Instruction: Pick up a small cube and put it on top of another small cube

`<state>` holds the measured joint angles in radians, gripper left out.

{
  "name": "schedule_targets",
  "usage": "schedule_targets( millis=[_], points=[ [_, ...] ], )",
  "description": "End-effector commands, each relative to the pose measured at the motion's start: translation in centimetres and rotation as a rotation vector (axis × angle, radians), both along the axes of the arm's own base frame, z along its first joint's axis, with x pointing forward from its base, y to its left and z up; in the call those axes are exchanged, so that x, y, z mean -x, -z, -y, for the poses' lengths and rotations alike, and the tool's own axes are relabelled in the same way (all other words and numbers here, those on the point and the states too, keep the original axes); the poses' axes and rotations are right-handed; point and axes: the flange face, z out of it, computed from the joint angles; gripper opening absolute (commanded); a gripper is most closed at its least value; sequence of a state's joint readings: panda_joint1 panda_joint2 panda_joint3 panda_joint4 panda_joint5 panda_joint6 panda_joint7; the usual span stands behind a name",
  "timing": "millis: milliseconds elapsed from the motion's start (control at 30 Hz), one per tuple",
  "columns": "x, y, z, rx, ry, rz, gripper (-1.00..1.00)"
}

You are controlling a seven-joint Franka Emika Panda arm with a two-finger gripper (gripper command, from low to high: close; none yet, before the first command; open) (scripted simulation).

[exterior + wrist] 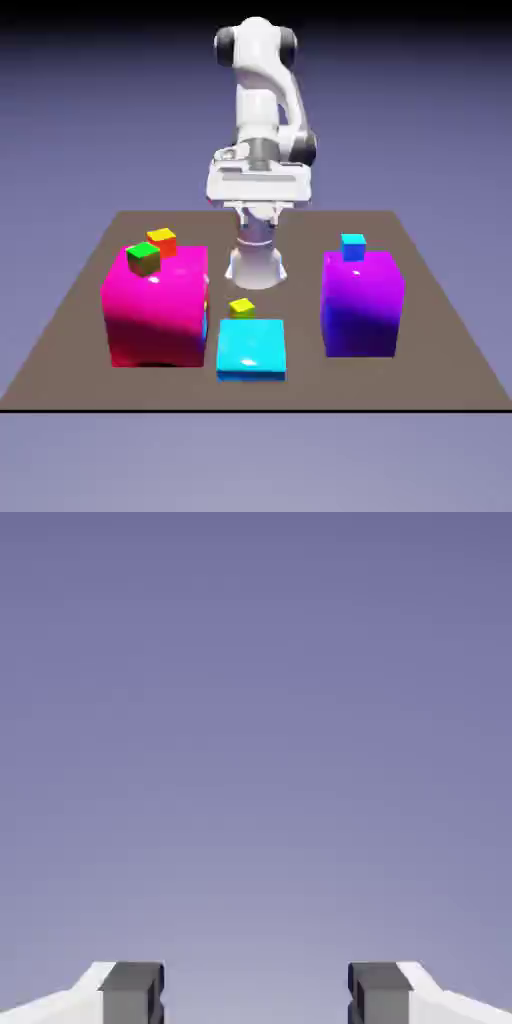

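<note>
Exterior view, clock read with 12 at the top of the picture. Robot arm (258, 110) at 12 o'clock, over its base, with the end effector (258, 214) high above the desk (300, 388) and well apart from all the cubes. Its fingers stand wide apart, nothing between them; the hand view shows 2 grey tips at 5 and 7 o'clock, with only blue-violet backdrop (256, 732) beyond.

The small yellow cube (241, 307) sits on the desk near the middle, just beyond the 12 o'clock edge of a flat cyan slab (251, 347). Its lower part is partly hidden by the slab; whether the 2 touch, cannot tell.

At 9 o'clock, a big magenta block (158, 315) bearing 2 tiny cubes. The orange-red-sided cube (162, 242), yellow on top, is at the block's 12 o'clock edge. The green cube (143, 259) lies at about 7 o'clock from it, close by, overlapping it in this view; contact unclear. A narrow strip of blue and yellow (206, 316) shows along the block's 3 o'clock side, too small to identify.

At 3 o'clock, a big purple block (361, 310), blue toward its foot, with a cyan-blue cube (353, 248) on its top, near the 12 o'clock edge.
</note>
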<state>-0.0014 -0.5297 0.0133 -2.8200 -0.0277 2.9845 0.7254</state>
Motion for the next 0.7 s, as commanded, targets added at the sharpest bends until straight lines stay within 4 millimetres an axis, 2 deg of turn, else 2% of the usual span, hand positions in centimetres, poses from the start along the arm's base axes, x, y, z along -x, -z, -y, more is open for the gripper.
schedule_targets(
  millis=[0,67,167,333,400,433,667],
  points=[
    [0.0,2.3,-0.1,0.032,-0.023,-0.085,0.0],
    [0.6,6.8,-0.2,0.09,-0.07,-0.256,0.0],
    [2.4,13.2,-0.1,0.167,-0.147,-0.514,0.0],
    [7.8,22.1,0.4,0.266,-0.293,-0.939,0.0],
    [10.5,24.9,0.7,0.296,-0.359,-1.107,0.0],
    [11.2,26.0,0.9,0.303,-0.372,-1.14,0.0],
    [13.1,31.9,2.0,0.301,-0.373,-1.141,0.0]
  ],
)
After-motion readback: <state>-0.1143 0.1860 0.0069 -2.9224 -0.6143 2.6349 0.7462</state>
